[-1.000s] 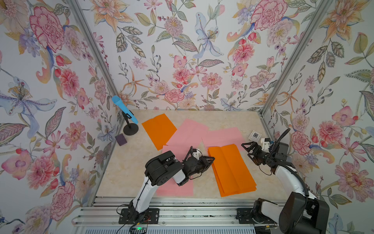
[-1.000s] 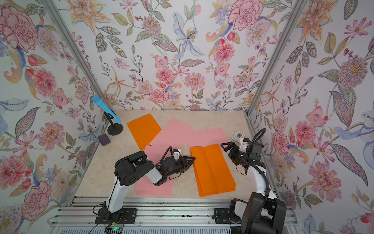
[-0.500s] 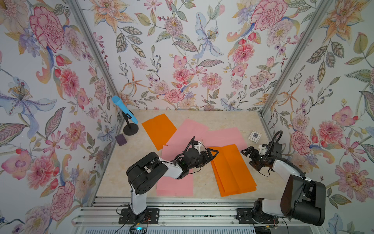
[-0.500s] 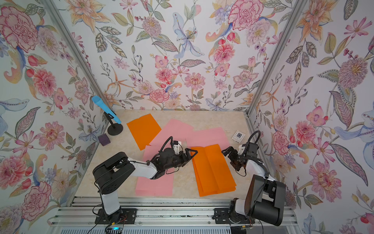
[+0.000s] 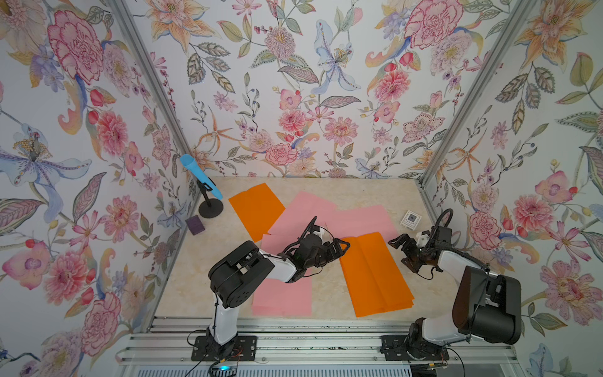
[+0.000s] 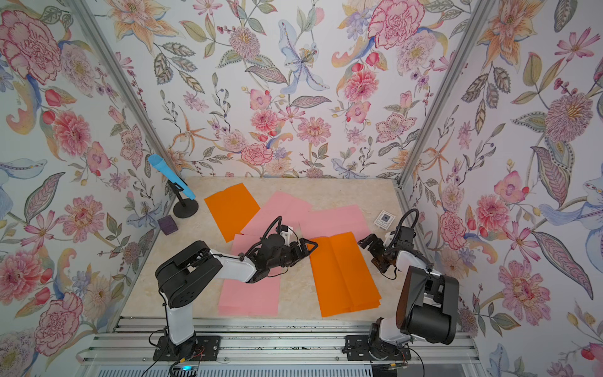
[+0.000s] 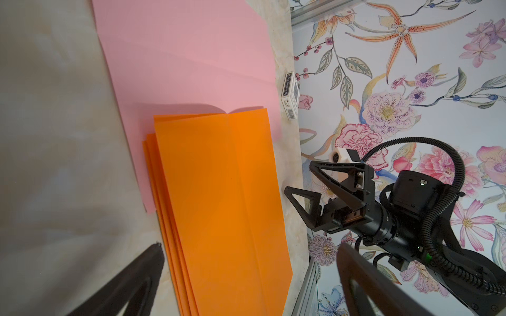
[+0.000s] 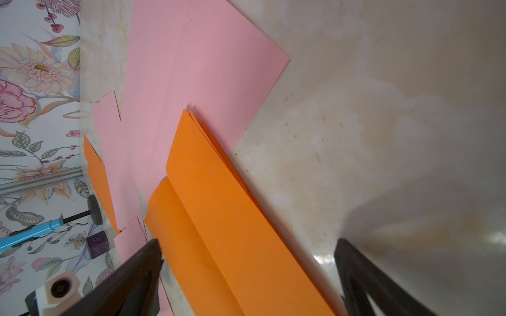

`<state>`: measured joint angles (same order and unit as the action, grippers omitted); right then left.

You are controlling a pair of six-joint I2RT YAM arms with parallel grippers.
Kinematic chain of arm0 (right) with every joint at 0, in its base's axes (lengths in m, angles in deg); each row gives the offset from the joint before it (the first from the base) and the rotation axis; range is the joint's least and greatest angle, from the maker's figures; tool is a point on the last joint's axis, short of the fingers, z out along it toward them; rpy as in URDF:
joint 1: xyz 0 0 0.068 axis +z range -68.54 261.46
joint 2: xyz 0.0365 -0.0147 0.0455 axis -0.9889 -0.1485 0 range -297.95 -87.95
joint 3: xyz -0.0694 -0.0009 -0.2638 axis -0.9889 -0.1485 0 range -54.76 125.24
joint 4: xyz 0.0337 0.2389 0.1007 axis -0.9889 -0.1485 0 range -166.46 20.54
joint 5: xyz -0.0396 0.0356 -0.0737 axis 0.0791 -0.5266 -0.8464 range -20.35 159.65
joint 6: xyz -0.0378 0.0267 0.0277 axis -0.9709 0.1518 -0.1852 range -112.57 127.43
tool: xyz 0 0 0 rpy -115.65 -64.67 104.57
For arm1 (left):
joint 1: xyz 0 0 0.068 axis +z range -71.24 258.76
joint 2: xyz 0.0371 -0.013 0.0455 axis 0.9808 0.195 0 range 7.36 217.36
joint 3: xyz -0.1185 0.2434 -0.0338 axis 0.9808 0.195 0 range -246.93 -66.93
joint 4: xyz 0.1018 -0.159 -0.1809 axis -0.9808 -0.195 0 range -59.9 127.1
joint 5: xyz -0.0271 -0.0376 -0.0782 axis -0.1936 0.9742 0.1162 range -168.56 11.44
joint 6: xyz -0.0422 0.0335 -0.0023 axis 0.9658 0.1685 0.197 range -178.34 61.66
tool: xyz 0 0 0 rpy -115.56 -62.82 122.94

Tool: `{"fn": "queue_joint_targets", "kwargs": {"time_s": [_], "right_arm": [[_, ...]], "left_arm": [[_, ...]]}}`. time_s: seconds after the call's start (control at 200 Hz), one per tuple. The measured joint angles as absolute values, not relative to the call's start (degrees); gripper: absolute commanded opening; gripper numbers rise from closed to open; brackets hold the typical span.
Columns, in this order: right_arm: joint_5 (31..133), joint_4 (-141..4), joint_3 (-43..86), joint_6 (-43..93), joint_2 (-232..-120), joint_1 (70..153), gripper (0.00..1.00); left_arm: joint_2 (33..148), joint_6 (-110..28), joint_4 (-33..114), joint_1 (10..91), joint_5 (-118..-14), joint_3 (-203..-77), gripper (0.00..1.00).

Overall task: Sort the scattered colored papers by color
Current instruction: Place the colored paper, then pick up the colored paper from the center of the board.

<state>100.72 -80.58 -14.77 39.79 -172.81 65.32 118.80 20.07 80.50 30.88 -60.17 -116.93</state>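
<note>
A stack of orange papers point(image 5: 375, 274) point(image 6: 342, 274) lies at the front right, its far end over a pink sheet point(image 5: 359, 218). Another orange sheet point(image 5: 256, 209) lies at the back left, and a pink sheet point(image 5: 284, 293) sits under my left arm. My left gripper point(image 5: 341, 249) point(image 7: 247, 247) hovers open at the stack's point(image 7: 219, 191) far left corner, holding nothing. On the other side of the stack point(image 8: 219, 219), my right gripper point(image 5: 396, 251) point(image 8: 247, 243) is also open and empty.
A white printed box point(image 5: 410, 219) lies by the right wall. A blue microphone on a black stand point(image 5: 208, 192) and a purple block point(image 5: 195, 225) stand by the left wall. Flowered walls enclose three sides, and a metal rail point(image 5: 293, 326) runs along the front.
My left gripper opened wide and stayed at the corner of the orange stack. The right arm folded down toward the front, its gripper shifting slightly nearer.
</note>
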Motion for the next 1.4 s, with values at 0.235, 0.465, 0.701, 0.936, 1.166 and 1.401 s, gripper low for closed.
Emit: {"fn": "queue_joint_targets", "kwargs": {"time_s": [0.235, 0.465, 0.701, 0.936, 1.166, 1.401], "right_arm": [[102.69, -79.36, -14.66, 40.44, -174.10, 65.32, 1.00], [104.74, -77.76, -18.56, 42.59, -171.30, 66.23, 1.00], [104.57, -78.83, -19.93, 43.72, -166.29, 67.15, 1.00], [103.41, -79.31, -19.91, 43.90, -166.36, 67.24, 1.00], [102.25, -79.73, -18.86, 43.87, -167.34, 67.20, 1.00], [100.79, -80.25, -16.48, 43.94, -167.85, 65.43, 1.00]], "left_arm": [[121.70, 21.97, 82.90, 31.64, -58.15, -116.23, 1.00], [123.50, 22.52, 85.33, 32.10, -56.86, -117.15, 1.00], [126.03, 22.70, 85.61, 32.32, -55.73, -120.38, 1.00], [128.68, 22.67, 84.76, 32.72, -54.24, -124.69, 1.00], [130.60, 22.65, 84.08, 33.39, -53.02, -128.58, 1.00], [131.10, 18.85, 79.76, 34.14, -52.82, -130.53, 1.00]]}}
